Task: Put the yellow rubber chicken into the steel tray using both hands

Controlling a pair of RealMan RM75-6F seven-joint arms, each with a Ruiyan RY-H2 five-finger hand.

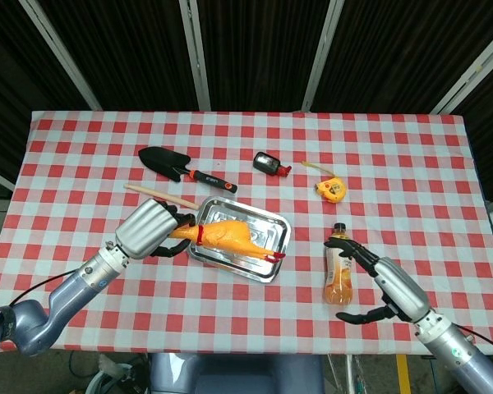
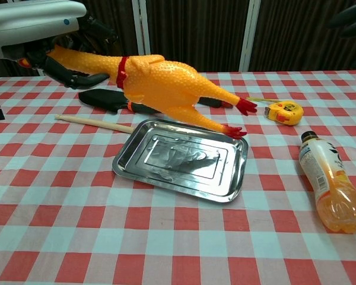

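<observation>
My left hand [image 1: 150, 229] [image 2: 38, 27] grips the yellow rubber chicken [image 1: 230, 238] [image 2: 160, 83] by its neck and head end. The chicken hangs in the air over the steel tray [image 1: 271, 226] [image 2: 181, 159], its red feet pointing right and down toward the tray's right rim. The tray lies flat in the middle of the table. My right hand [image 1: 384, 289] is open with fingers spread, raised high at the right, beside the orange juice bottle [image 1: 338, 268] [image 2: 332, 187]; the chest view shows only a dark fingertip at the top right corner.
A black trowel with an orange-and-black handle [image 1: 185, 167] [image 2: 107, 101] and a wooden stick [image 1: 160, 195] [image 2: 92, 123] lie behind and left of the tray. A small black device [image 1: 269, 163] and a yellow tape measure [image 1: 330, 190] [image 2: 283, 111] sit farther back.
</observation>
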